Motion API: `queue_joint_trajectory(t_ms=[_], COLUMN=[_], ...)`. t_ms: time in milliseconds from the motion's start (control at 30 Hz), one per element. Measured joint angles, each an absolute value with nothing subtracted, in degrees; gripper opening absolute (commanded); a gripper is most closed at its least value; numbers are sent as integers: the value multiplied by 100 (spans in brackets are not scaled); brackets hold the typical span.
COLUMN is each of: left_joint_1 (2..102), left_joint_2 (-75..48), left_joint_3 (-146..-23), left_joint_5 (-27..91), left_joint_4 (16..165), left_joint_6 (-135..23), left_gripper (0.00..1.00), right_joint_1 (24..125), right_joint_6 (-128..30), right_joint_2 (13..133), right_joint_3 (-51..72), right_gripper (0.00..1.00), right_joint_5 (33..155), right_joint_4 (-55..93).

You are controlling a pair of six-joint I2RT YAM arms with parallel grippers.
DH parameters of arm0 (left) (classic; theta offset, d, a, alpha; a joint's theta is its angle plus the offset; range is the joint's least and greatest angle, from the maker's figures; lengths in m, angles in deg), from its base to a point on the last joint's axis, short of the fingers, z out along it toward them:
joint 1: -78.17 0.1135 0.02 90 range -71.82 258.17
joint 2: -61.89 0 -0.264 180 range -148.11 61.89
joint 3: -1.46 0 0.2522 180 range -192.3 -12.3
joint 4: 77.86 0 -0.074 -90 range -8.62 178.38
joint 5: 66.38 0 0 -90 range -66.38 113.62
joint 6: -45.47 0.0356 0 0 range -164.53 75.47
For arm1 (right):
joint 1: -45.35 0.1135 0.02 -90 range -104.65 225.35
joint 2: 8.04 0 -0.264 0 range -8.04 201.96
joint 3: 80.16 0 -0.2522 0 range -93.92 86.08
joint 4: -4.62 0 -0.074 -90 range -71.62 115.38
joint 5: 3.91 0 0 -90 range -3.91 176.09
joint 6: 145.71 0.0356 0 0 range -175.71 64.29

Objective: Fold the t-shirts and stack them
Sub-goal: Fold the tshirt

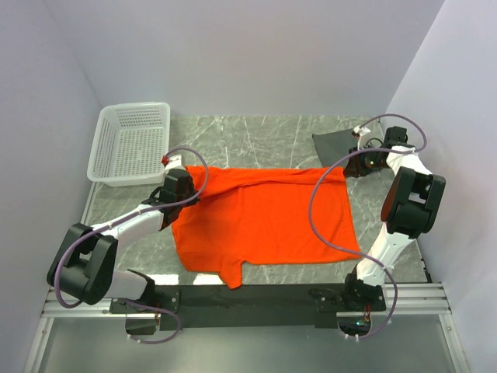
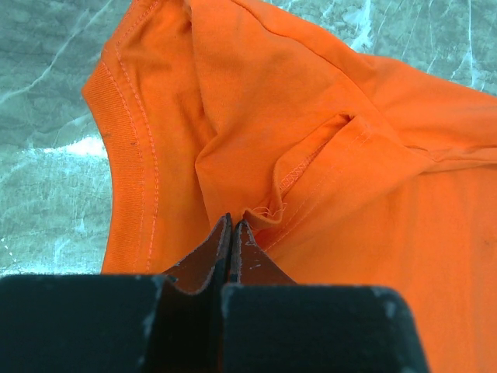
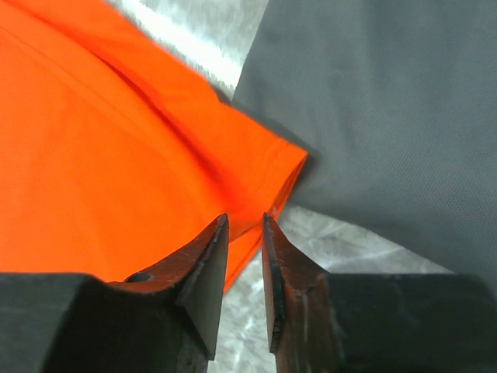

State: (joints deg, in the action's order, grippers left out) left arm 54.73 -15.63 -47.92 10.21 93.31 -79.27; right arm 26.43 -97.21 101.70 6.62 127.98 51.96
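Left jaws clamp orange t-shirt (image 2: 326, 116); right jaws slightly parted, empty, at its corner

The orange t-shirt (image 1: 264, 221) blankets the middle of the surface (image 1: 256, 136). Bare marble lies behind it, between the white lattice basket (image 1: 132, 116) in the far left corner and the dark grey t-shirt (image 1: 334, 144) at far right, which sits just beside the orange corner. Walls (image 1: 233, 54) close three sides.

A grey marble table (image 1: 256, 134) carries an orange t-shirt (image 1: 264, 221), a dark grey t-shirt (image 1: 332, 144) and a white basket (image 1: 128, 144).
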Motion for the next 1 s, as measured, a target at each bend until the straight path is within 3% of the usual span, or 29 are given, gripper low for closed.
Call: queue_joint_trajectory(t_ms=[233,400,767,1000], left_joint_1=[5473,5473,5473,5473], left_joint_2=[-1563,-1560,-1482,-1442], left_joint_3=[-4792,-4792,-4792,-4792], left_joint_5=[1021,1021,1023,1027], left_joint_4=[9331,9331,9331,9331], left_joint_6=[-7925,-7925,-7916,-7912], left_gripper=[0,0,0,0], right_joint_1=[2621,2687,3992,4293], right_joint_6=[-10733,-10488,-10125,-10060], right_joint_2=[9890,9728,9660,9658], right_joint_3=[920,915,1370,1420], right_gripper=[34,33,38,38], right_joint_5=[12625,12728,11909,11111], right_joint_4=[5730,5745,5376,5179])
